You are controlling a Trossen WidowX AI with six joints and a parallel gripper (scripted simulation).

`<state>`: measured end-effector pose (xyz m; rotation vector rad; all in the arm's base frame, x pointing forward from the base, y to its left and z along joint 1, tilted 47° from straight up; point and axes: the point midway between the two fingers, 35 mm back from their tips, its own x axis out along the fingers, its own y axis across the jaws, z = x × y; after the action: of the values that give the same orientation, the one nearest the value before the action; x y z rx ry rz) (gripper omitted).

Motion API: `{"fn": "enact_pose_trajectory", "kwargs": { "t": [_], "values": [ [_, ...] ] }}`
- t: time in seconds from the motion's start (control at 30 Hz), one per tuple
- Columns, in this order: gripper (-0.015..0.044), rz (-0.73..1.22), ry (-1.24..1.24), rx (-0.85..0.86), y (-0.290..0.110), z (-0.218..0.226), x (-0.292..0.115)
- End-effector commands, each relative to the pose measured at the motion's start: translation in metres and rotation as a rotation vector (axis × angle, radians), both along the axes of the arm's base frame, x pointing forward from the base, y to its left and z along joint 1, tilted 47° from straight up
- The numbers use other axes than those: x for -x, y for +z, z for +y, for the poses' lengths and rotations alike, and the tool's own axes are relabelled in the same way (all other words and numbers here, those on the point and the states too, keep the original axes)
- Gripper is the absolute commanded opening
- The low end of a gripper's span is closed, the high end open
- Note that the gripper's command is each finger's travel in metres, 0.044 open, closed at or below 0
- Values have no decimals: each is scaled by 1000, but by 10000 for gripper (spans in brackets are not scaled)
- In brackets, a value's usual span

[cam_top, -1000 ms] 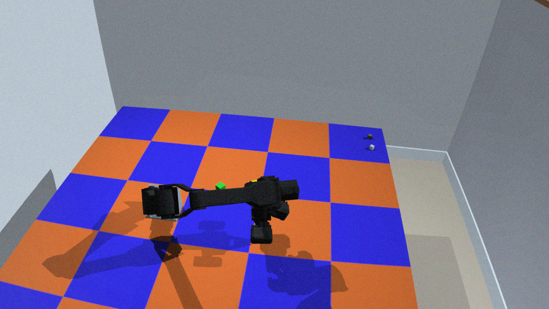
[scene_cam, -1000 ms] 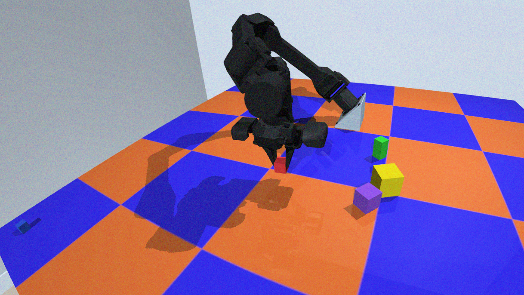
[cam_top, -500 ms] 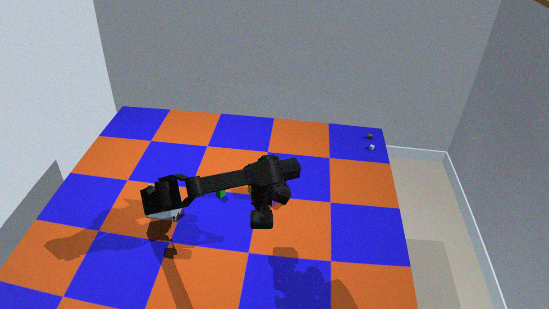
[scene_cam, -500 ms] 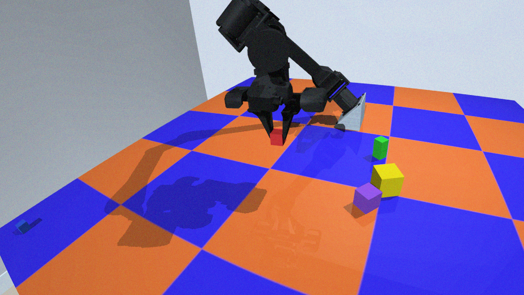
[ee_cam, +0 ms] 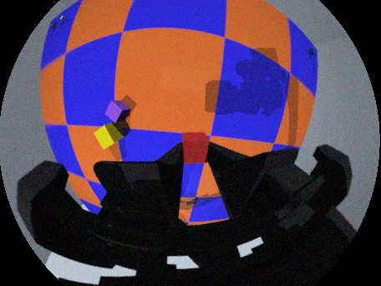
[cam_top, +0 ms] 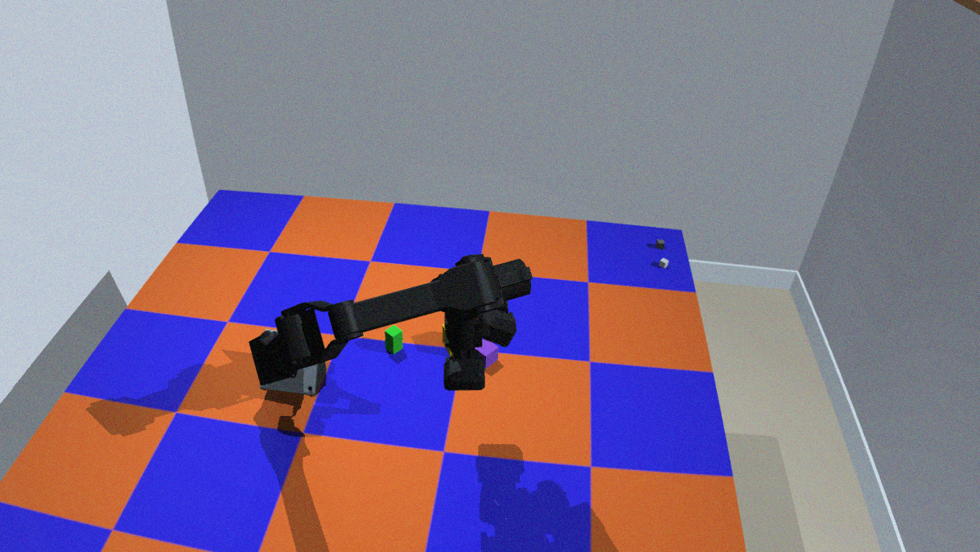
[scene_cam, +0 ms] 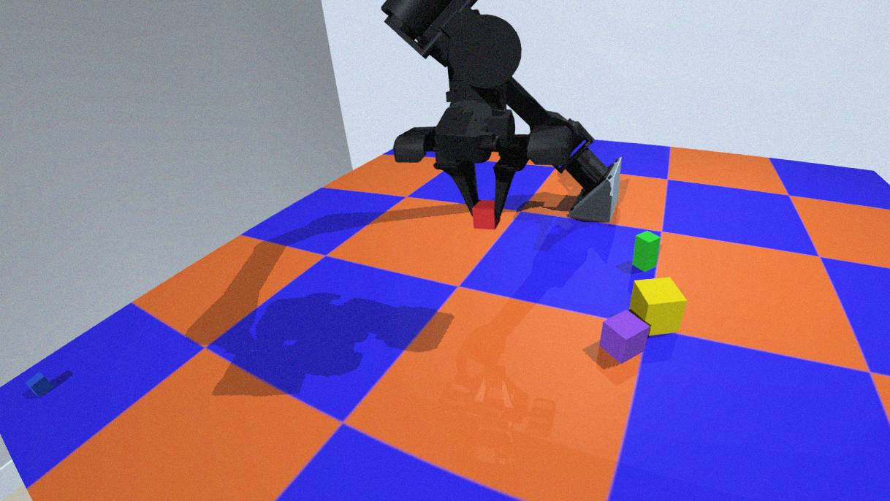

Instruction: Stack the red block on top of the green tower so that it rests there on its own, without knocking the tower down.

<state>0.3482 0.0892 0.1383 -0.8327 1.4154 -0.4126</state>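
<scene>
My gripper [scene_cam: 484, 207] [ee_cam: 194, 145] is shut on the small red block [scene_cam: 484, 215] [ee_cam: 195, 146] and holds it well above the checkered floor, fingers pointing down. In the top view the gripper's body hides the block. The green tower [cam_top: 393, 339] [scene_cam: 646, 250], two green blocks high, stands upright on a blue tile. In the exterior view it is to the right of the gripper and lower. It does not show in the wrist view.
A yellow cube [scene_cam: 658, 304] [ee_cam: 107, 136] and a purple cube [scene_cam: 624, 336] [cam_top: 487, 354] [ee_cam: 116, 111] sit close to the tower. The arm's base [cam_top: 302, 376] [scene_cam: 598, 199] stands behind it. A small blue cube [scene_cam: 38, 384] and two small grey cubes [cam_top: 660, 243] lie far off.
</scene>
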Motion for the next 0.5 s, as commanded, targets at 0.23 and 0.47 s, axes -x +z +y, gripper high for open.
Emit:
{"fn": "enact_pose_trajectory", "kwargs": {
  "t": [0.23, 0.47],
  "values": [
    [0, 28, 6, -24, -60, 57, 52],
    [0, 31, -1, -26, -91, 81, 93]
  ]
}}
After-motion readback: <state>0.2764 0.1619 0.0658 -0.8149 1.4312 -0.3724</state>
